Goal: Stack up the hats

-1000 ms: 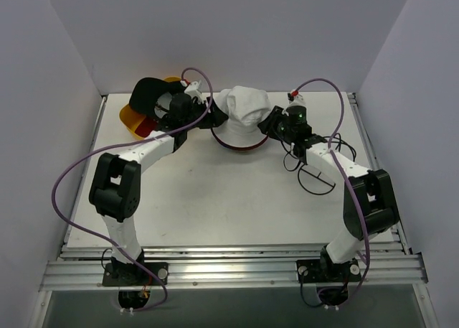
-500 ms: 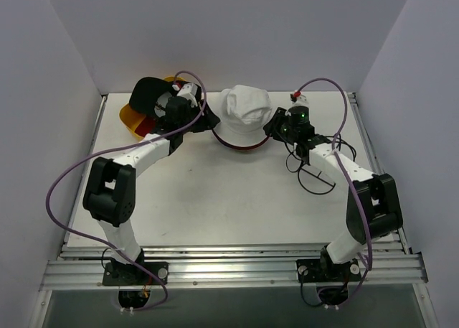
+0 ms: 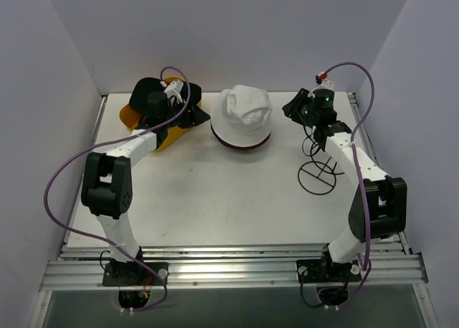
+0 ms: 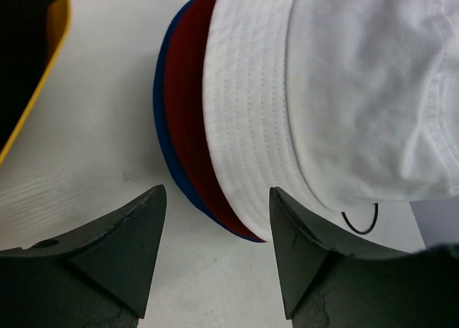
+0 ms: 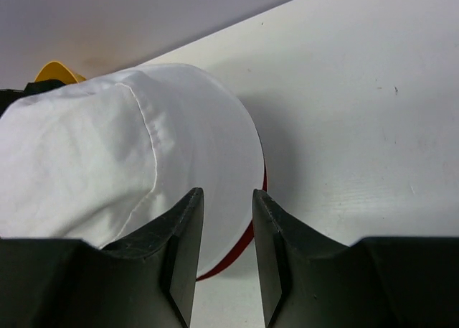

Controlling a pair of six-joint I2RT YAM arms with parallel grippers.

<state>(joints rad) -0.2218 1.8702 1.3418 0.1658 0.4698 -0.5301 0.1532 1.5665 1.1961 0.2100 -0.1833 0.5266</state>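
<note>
A white bucket hat (image 3: 242, 109) sits on top of a maroon hat (image 3: 242, 146) at the back middle. In the left wrist view the white hat (image 4: 344, 91) lies over the maroon brim (image 4: 188, 105) and a blue brim (image 4: 162, 120). My left gripper (image 3: 199, 116) is open and empty just left of the stack; its own view shows it (image 4: 219, 199) above bare table. My right gripper (image 3: 290, 108) is open and empty just right of the stack, and its wrist view shows it (image 5: 228, 197) facing the white hat (image 5: 107, 163). A black cap (image 3: 145, 92) rests in the basket. The red cap is hidden.
A yellow plastic basket (image 3: 130, 117) stands at the back left, behind my left arm. Thin black wire dome frames (image 3: 319, 176) lie on the table at the right, under my right arm. Grey walls close off the back and both sides.
Both grippers have let go of the white hat and drawn back from it, the left toward the basket, the right toward the back right. The white hat now rests flat on the stack.
</note>
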